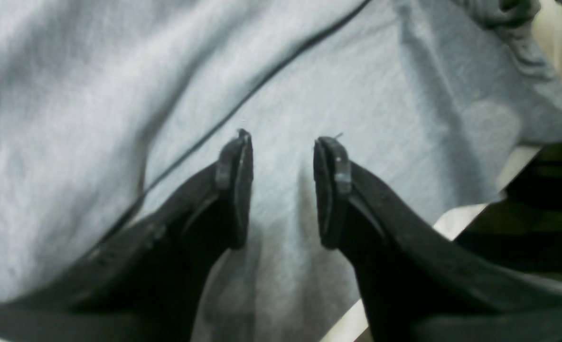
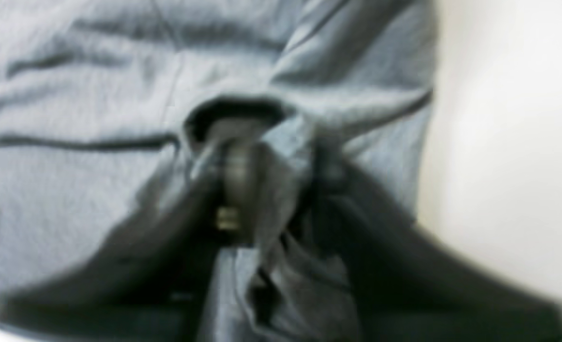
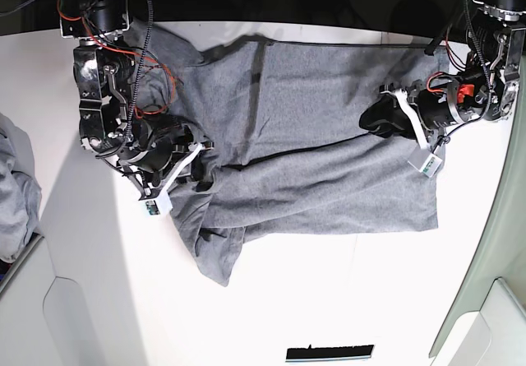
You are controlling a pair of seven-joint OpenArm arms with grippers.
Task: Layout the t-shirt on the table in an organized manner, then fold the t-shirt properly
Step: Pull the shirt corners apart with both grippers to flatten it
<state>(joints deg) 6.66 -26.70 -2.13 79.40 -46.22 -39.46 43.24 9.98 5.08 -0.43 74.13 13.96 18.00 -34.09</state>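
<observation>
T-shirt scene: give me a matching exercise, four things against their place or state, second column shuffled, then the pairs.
Things:
1. t-shirt
2. left gripper
3. right gripper
4. pale cloth bundle

States:
A. fingers apart above grey fabric
B. at the table's edge, apart from the shirt
C. spread across the table, partly rumpled
D. closed on a bunch of fabric

Pairs: 1-C, 2-A, 3-D, 4-B
</observation>
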